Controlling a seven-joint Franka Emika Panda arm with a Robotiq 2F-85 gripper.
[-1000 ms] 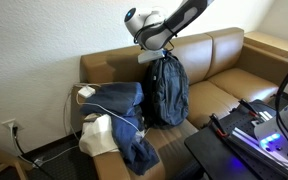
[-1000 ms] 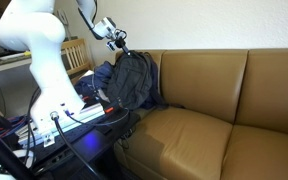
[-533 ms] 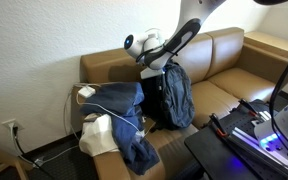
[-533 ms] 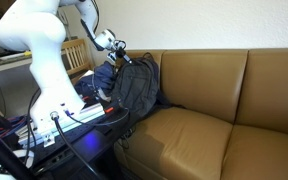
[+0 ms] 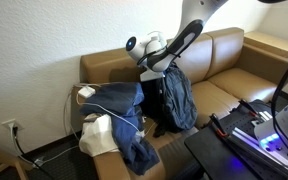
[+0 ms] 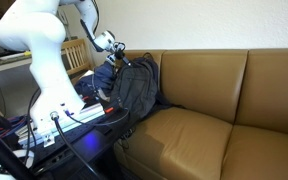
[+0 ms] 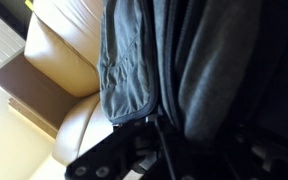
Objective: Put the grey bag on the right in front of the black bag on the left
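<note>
The grey bag (image 5: 178,100) stands upright on the sofa seat, right beside the black bag (image 5: 119,101), which sits by the sofa's arm with a white cable across it. In an exterior view the grey bag (image 6: 134,85) hides most of the black bag. My gripper (image 5: 151,62) is at the grey bag's top and appears shut on its top loop; it also shows in an exterior view (image 6: 114,55). In the wrist view the grey bag's fabric (image 7: 134,60) fills most of the frame and the dark jaws show at the bottom.
A rumpled blue and white cloth pile (image 5: 124,145) with white cables lies in front of the black bag. The brown sofa (image 6: 214,110) has free cushions beyond the bags. A dark stand with cables and purple lights (image 5: 249,135) stands in front of the sofa.
The gripper has come down with the grey bag, which now rests on the seat beside the black bag. Almost nothing moved in the last half second.
</note>
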